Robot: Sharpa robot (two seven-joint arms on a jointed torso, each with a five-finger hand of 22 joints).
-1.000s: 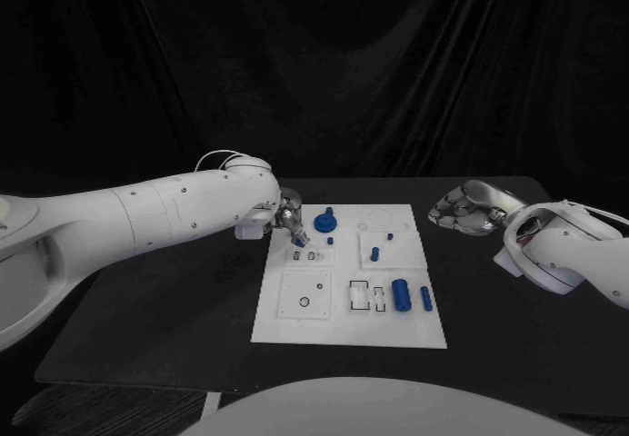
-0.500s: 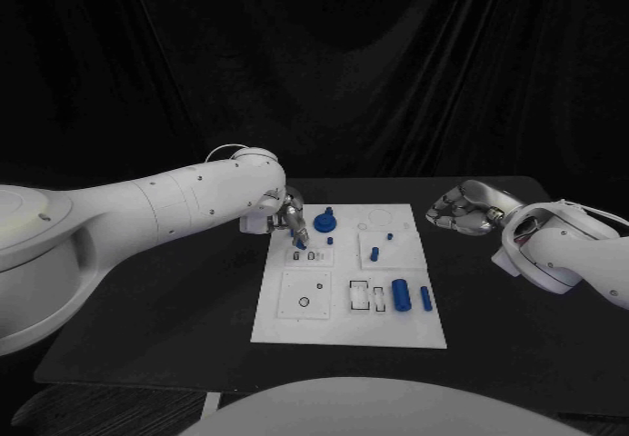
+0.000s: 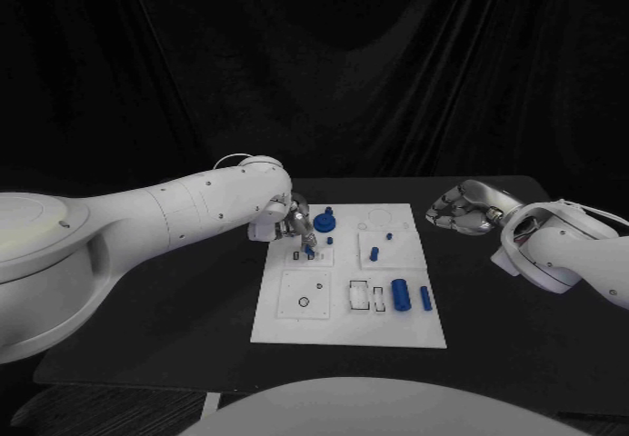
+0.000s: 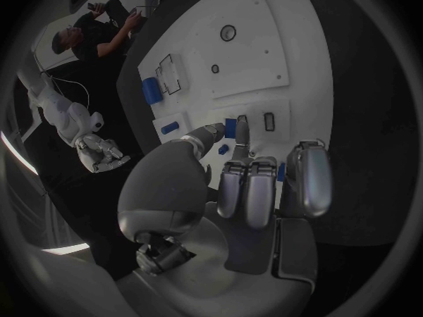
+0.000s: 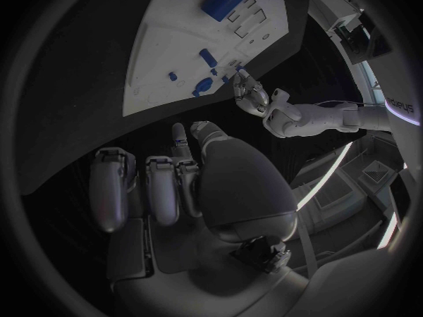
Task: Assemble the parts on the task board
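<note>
— Over the task board [image 3: 349, 329], what is held by the left hand [image 3: 296, 224]?
— A small blue part [image 4: 231, 127], pinched upright above its slots.
— And the right hand [image 3: 462, 208]?
— Curled empty, well apart.

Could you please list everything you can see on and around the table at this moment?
Table: one, black, under everything.
Task board: one, white, mid-table.
Blue parts: several on the board; the largest cylinder lies near its right edge, a knobbed piece stands at the far left.
Small blue part: one, pinched by the left hand over the board's far left area.
Left hand: silver, above the board's far left.
Right hand: silver, fingers curled, holding nothing, off the board's far right corner.
</note>
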